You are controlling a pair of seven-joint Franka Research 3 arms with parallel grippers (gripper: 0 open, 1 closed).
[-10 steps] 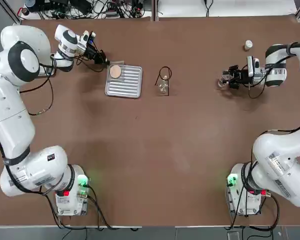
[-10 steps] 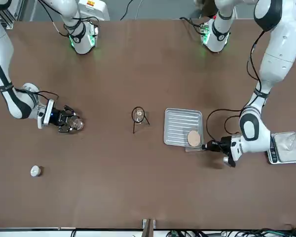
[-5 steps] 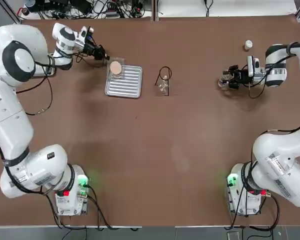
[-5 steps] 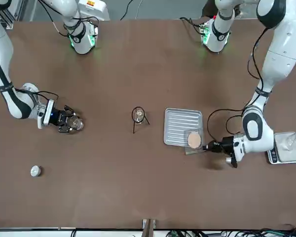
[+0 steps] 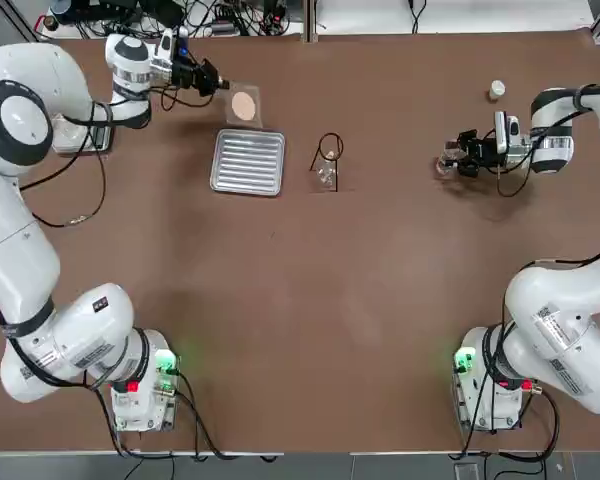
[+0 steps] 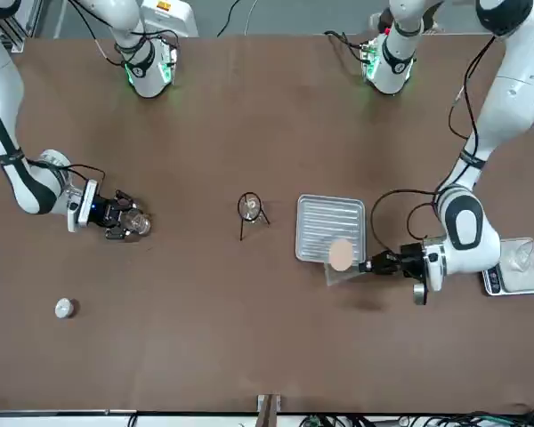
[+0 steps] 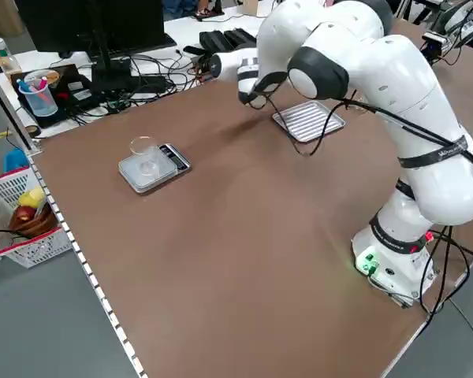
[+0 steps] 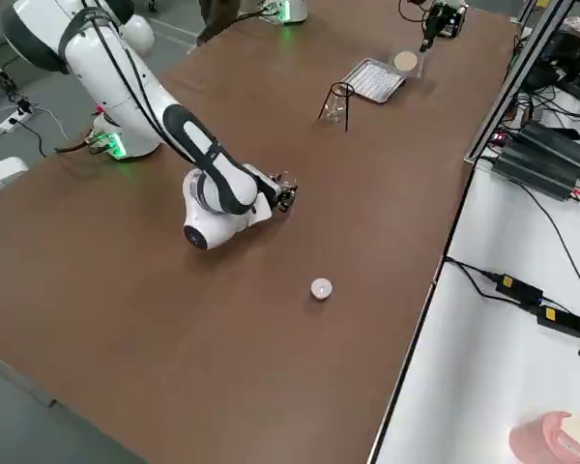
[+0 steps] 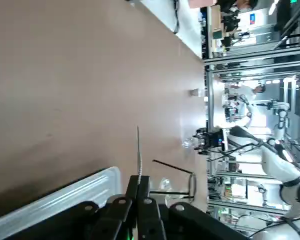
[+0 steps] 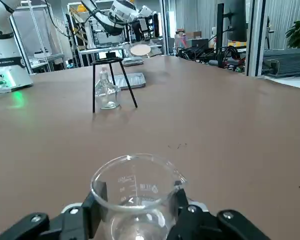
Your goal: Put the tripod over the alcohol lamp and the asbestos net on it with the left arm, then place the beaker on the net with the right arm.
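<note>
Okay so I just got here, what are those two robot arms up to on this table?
The left gripper has the wire net pinched by its edge, in the air near the ribbed metal tray. The tripod already stands over the glass alcohol lamp, with no net on it yet. Over on the other side of the table, the right gripper holds the glass beaker, which looks meant for the net once that is in place.
</note>
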